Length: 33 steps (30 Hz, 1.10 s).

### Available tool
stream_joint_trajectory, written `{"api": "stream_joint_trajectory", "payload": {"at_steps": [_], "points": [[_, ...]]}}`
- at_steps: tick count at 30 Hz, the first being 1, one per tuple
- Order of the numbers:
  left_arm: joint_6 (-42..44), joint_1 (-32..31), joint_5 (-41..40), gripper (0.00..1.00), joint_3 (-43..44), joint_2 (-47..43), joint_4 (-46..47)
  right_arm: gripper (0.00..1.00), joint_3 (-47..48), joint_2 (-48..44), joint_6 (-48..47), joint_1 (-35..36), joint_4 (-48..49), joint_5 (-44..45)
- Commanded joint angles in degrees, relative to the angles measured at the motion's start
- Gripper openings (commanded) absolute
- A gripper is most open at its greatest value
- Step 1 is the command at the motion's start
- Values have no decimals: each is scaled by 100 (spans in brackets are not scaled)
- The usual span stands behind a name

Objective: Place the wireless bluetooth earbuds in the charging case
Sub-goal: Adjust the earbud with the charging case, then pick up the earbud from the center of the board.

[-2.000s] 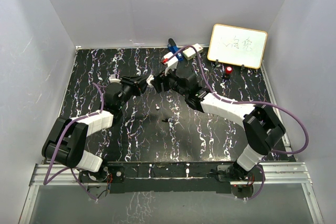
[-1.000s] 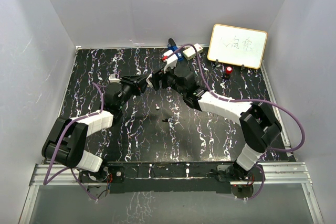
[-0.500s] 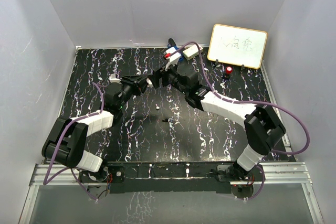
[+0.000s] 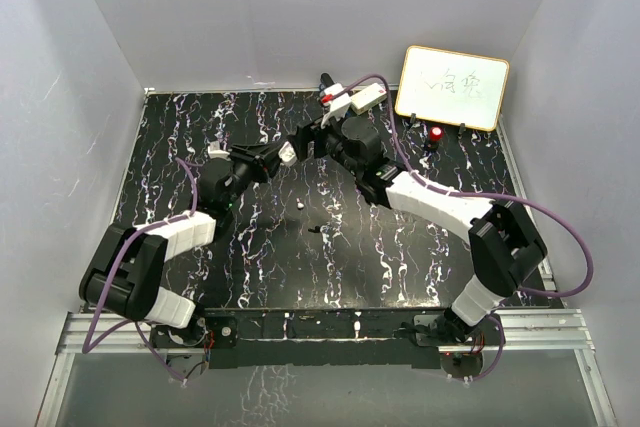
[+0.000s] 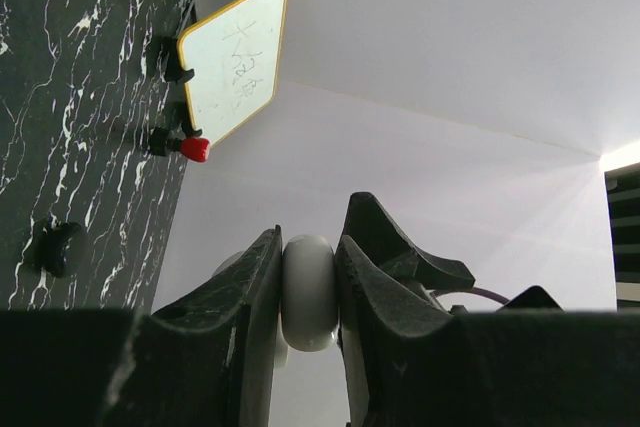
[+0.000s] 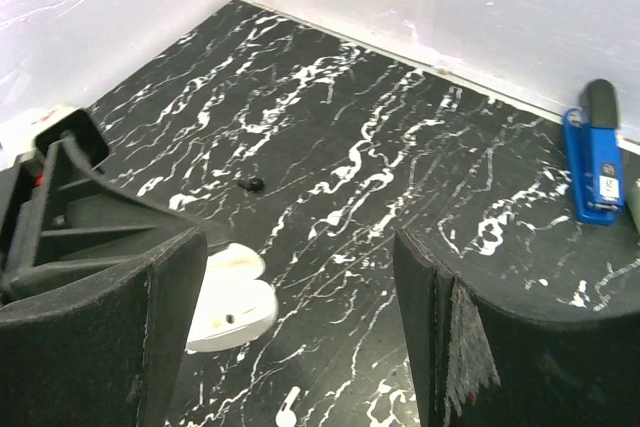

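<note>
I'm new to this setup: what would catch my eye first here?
The left claw clamps a round white case above mid-table, with the open right claw beside it. Two tiny earbuds lie on the black marbled table below; a whiteboard stands far right.

We count: charging case (image 5: 307, 292) 1, lower centre of the left wrist view | white earbud (image 4: 300, 206) + dark earbud (image 4: 318, 230) = 2, mid-frame from above | left pincer (image 4: 278, 155) + right pincer (image 6: 300, 247) = 2 | whiteboard (image 4: 453, 87) 1, upper right | red-capped knob (image 4: 436, 134) 1 | blue object (image 6: 592, 162) 1, far right of the right wrist view
</note>
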Motion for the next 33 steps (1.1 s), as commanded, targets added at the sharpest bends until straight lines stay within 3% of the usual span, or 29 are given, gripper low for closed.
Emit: {"api": "stream_joint_trajectory", "payload": {"at_steps": [1,7,10,17,23,33], "points": [[-31,57,-11,0,-180,-389,123,73,150,-368,143,-260,-221,673],[-47,500,-296,0,-551,-755,249,68,376,-89,527,-718,-1654,304],[62,663,-490,0,-672,-992,207,62,462,125,395,-706,-2184,-389],[95,802,-669,0,-962,-1332,29,60,126,341,407,-346,-2237,-854],[54,866,-621,0,-1145,-1510,0,61,203,649,471,-30,-2334,-717],[45,911,-489,0,-1236,-1658,-117,65,841,1598,212,665,-2859,445]]}}
